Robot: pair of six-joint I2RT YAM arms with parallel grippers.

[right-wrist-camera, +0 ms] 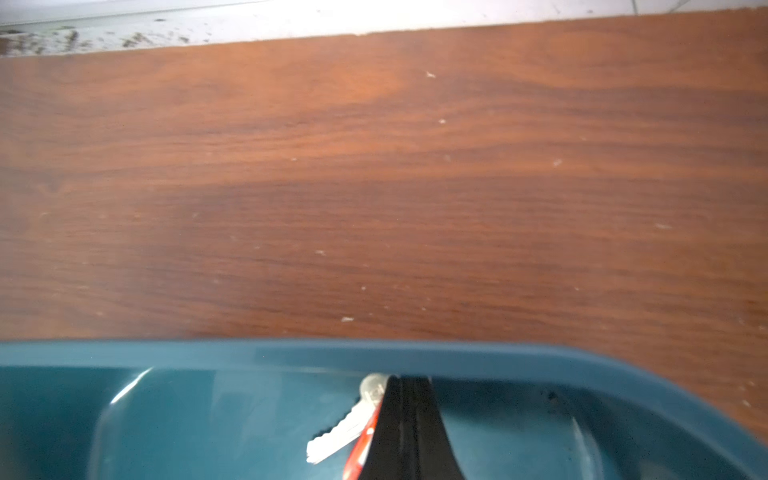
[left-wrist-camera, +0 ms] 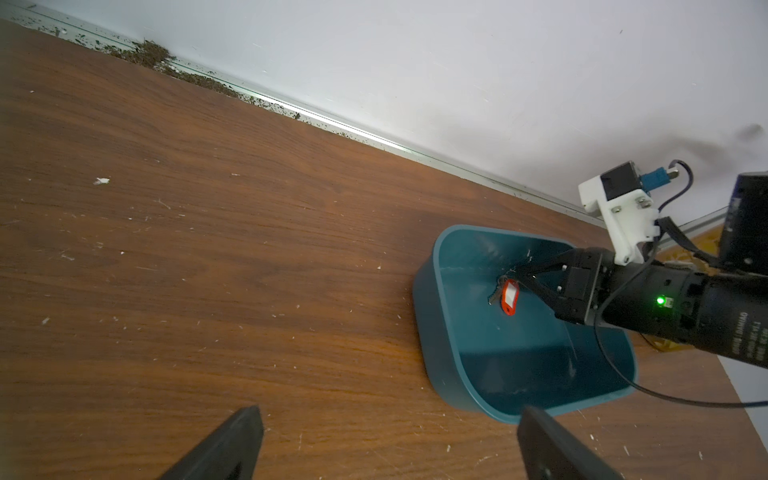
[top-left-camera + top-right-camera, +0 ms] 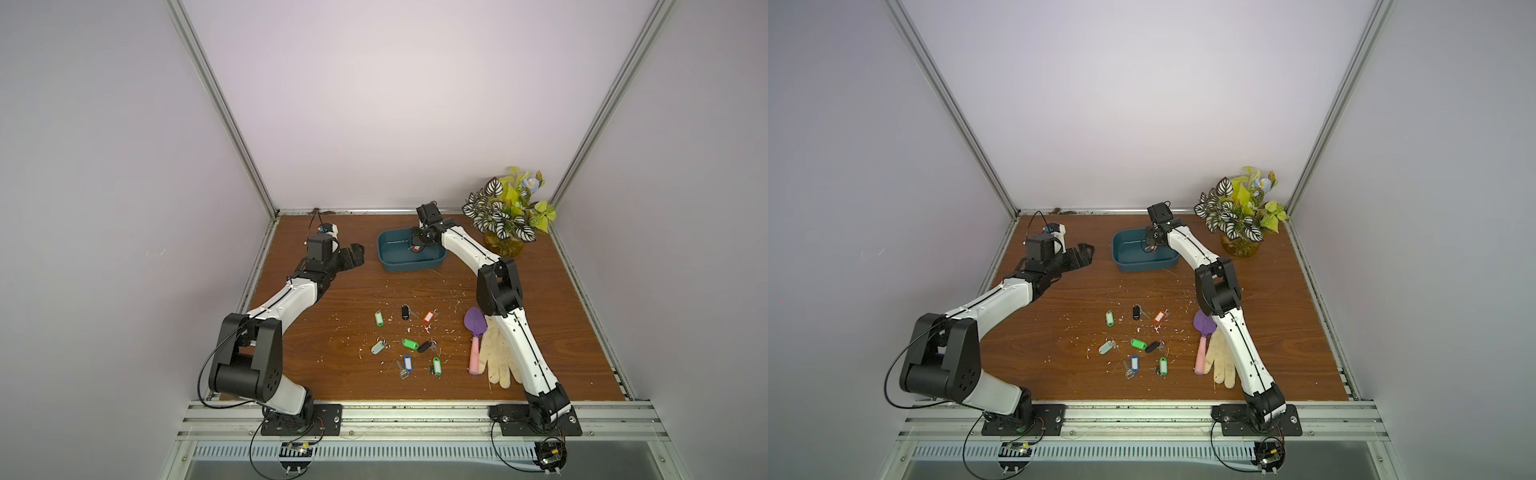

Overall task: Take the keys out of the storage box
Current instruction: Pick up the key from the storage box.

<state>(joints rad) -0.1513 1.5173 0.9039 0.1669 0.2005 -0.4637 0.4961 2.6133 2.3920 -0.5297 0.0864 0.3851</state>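
My right jaws are pinched shut on the red-tagged key (image 1: 332,440), low inside the storage box (image 2: 441,332). Left jaws gape empty beside it. 8 keys (image 3: 409,343) lie out on the bench (image 3: 353,291). It's a thin grip: lifting could drop it, or it could snag the wall.

Wooden table (image 3: 332,291), teal storage box (image 3: 388,266) at back, eight tagged keys (image 3: 410,343) scattered, trowel (image 3: 475,322), glove (image 3: 496,361), potted plant (image 3: 505,245)

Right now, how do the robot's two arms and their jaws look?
Both arms, left arm and right arm, have white link shells with black joint housings and black jaws. Thin black cables trail from them. The right wrist shows a green light and white lettering.
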